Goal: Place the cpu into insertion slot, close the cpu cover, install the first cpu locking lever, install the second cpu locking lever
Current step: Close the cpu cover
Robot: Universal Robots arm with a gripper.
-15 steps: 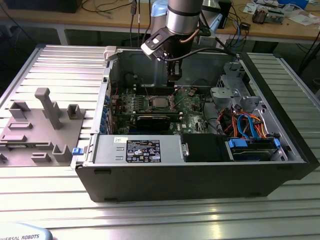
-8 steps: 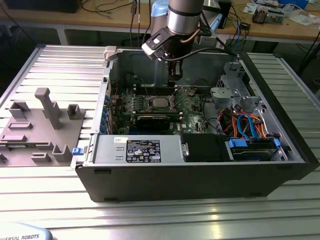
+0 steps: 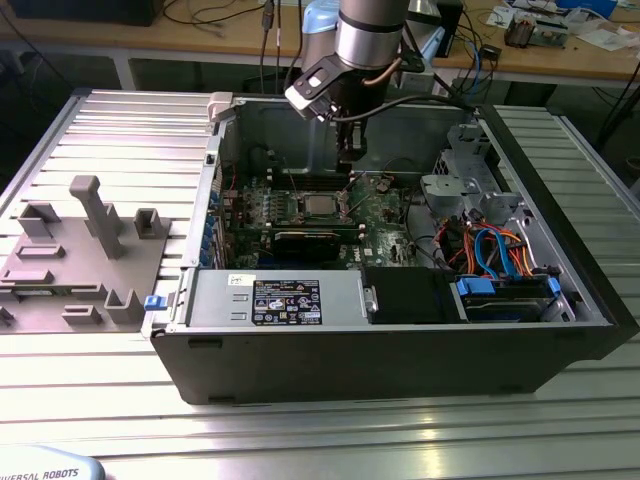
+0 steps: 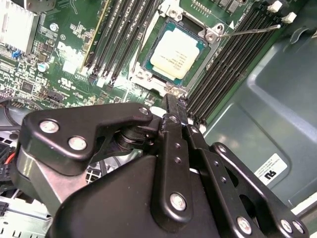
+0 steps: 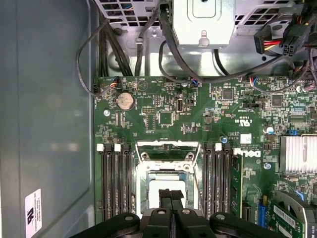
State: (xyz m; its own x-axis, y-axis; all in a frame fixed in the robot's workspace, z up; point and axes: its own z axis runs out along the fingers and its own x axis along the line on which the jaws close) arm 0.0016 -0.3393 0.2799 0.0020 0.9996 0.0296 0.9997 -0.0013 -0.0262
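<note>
one closed claw [image 4: 172,101] just over one socketed cpu [image 4: 177,55]

Arm [image 3: 368,30] enters the exterior view at 12 o'clock, wrist vertical. Gripper [image 3: 347,178] points straight down, about 12 o'clock of frame centre. Fingers [image 5: 166,194] pressed together, tips touching.

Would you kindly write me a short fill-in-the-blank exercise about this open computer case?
1. The circuit board under the cpu is ___.
2. The long slots flanking the cpu are ___.
3. In the exterior view, the grey fixture lies on that view's ___ of the computer case.
Missing words: green; black; left.
</note>
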